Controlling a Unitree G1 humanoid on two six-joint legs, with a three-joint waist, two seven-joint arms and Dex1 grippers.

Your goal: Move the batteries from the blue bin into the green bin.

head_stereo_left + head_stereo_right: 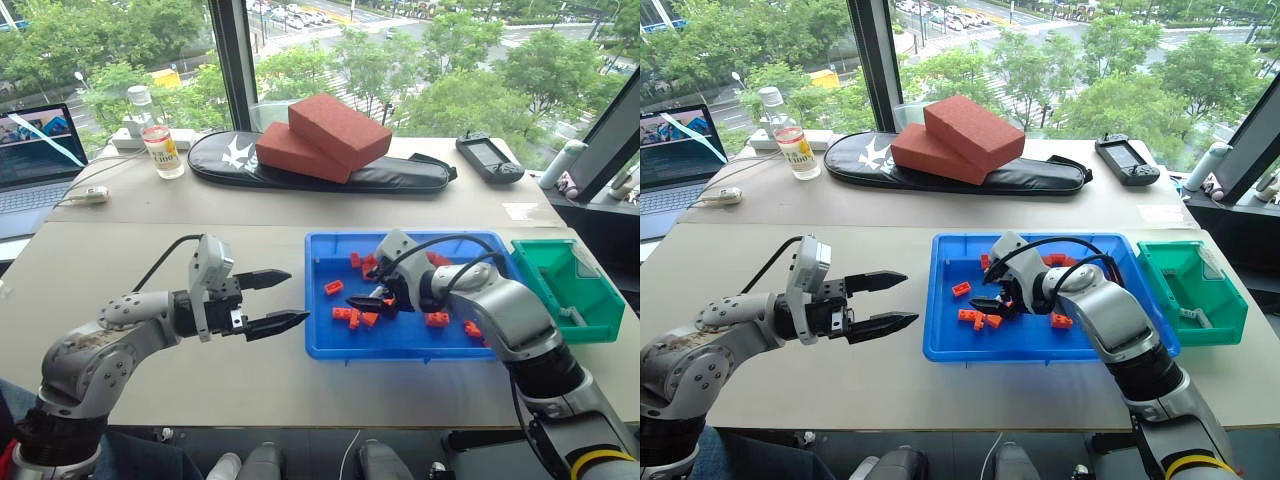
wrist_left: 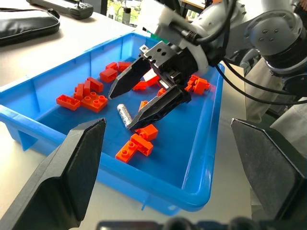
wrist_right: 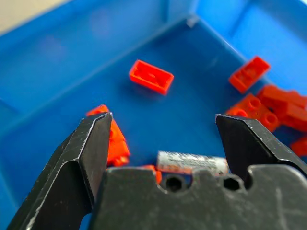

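The blue bin [image 1: 400, 350] sits on the table ahead of me, scattered with orange-red bricks [image 1: 345, 315]. One silvery battery [image 2: 123, 112] lies on its floor among them, also seen in the right wrist view as battery [image 3: 192, 163]. My right gripper [image 2: 122, 111] hangs low inside the bin, open, one finger on each side of that battery without closing on it. My left gripper [image 1: 297, 297] stands open and empty just left of the bin, pointing toward it. To the right of the blue bin stands the green bin [image 1: 590, 325]; something small and pale lies in it.
At the back of the table two red foam blocks [image 1: 325, 135] rest on a black bag [image 1: 400, 175]. A bottle [image 1: 160, 145] and a laptop [image 1: 35, 155] stand at the back left. A handheld controller [image 1: 488, 158] lies at the back right.
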